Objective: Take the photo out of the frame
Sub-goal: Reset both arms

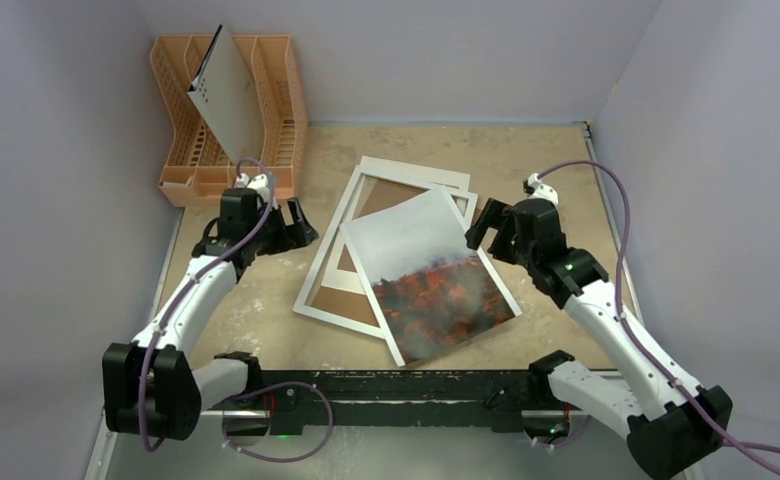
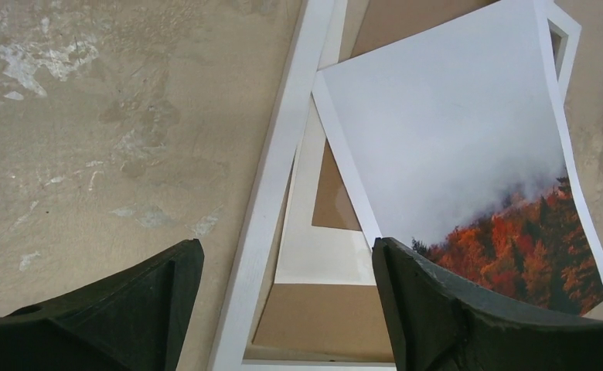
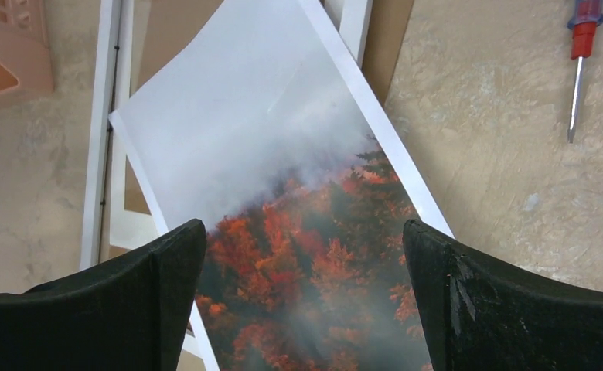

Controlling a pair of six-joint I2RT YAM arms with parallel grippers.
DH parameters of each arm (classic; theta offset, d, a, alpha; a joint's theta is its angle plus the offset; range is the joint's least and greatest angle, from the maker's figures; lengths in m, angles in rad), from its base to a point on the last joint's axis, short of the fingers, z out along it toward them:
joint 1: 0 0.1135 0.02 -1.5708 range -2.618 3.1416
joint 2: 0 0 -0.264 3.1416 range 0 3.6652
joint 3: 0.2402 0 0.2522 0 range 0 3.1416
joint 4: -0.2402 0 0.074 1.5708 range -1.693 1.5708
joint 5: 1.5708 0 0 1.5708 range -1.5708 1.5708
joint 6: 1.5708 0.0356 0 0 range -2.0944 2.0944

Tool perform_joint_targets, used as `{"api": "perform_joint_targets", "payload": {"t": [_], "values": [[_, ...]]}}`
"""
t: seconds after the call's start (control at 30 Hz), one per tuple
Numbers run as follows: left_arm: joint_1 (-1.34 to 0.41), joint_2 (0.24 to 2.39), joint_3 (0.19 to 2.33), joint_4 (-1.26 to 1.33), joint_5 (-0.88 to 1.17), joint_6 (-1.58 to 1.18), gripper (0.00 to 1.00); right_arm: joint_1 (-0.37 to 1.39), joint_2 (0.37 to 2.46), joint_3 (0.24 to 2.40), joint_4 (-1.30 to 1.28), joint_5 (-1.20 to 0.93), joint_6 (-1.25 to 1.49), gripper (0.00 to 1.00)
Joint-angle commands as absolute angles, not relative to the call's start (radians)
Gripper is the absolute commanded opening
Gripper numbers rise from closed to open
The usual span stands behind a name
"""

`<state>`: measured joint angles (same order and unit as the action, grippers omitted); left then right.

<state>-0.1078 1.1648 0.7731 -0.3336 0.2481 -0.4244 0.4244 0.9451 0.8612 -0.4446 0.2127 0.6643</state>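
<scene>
The photo [image 1: 431,275] lies flat and crooked on top of the frame [image 1: 328,292], in the middle of the surface [image 1: 536,160]. From above, we see its red tree end pointing to the near edge. The left claw [image 1: 294,224] is just left of the frame. The right claw [image 1: 486,228] is by the photo's right side. An orange rack [image 1: 181,165] stands in the far left corner.

In the left wrist view, we see the left claw wide open over the frame's white edge, holding nothing.

In the right wrist view, the right claw is wide open above the photo, holding nothing. A red screwdriver [image 3: 580,46] lies nearby.
</scene>
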Motion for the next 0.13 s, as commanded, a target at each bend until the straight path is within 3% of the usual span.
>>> {"api": "perform_joint_targets", "payload": {"t": [0.0,0.1], "values": [[-0.112,1.09,0.774,-0.319,0.273,-0.372,0.84,0.425,0.933,0.846,-0.414,0.143,0.594,0.99],[-0.112,1.042,0.764,-0.296,0.258,-0.364,0.85,0.425,0.933,0.842,-0.396,0.132,0.582,0.99]]}}
